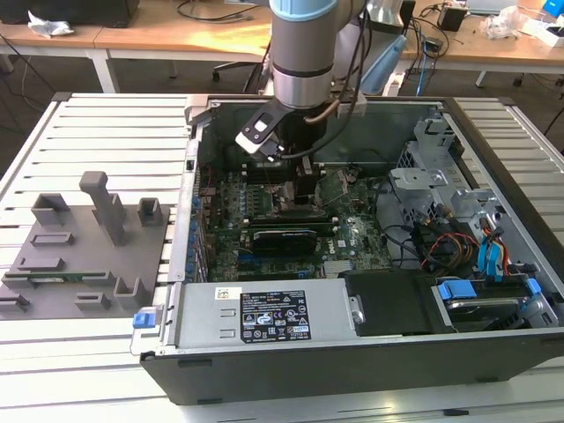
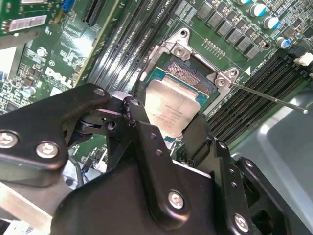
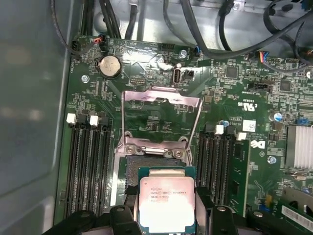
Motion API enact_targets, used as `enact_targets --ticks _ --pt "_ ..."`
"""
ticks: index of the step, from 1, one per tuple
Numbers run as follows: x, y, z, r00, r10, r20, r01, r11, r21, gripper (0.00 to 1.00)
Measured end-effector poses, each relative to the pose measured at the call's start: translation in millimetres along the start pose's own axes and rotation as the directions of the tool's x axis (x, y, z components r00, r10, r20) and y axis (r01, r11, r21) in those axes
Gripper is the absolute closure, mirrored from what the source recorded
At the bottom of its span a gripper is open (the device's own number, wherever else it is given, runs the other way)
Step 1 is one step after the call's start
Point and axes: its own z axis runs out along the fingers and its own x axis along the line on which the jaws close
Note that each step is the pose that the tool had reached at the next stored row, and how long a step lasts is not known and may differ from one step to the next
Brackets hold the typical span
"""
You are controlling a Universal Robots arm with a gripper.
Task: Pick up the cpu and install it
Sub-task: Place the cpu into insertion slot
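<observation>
The gripper (image 1: 304,181) hangs inside the open computer case (image 1: 352,352), low over the motherboard (image 1: 352,233) at the far middle of the case. In both wrist views its black fingers (image 3: 203,198) sit against two opposite sides of the cpu (image 3: 166,203), closed on it and holding it flat, silvery top up. The cpu (image 2: 171,110) lies over the open socket (image 2: 188,73), covering part of it; whether it rests on the socket cannot be told. The socket's metal load plate (image 3: 161,115) stands swung open beyond it, with memory slots (image 3: 88,161) on either side. On the exterior view's left, a grey fixture block (image 1: 88,238) lies on the slatted surface (image 1: 88,123), close beside the case.
</observation>
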Motion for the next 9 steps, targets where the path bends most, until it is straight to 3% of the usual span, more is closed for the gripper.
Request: enact_targets --ticks 9 --pt "4.2 -0.2 9.5 0.9985 0.055 0.0027 -0.055 0.9985 0.0027 0.45"
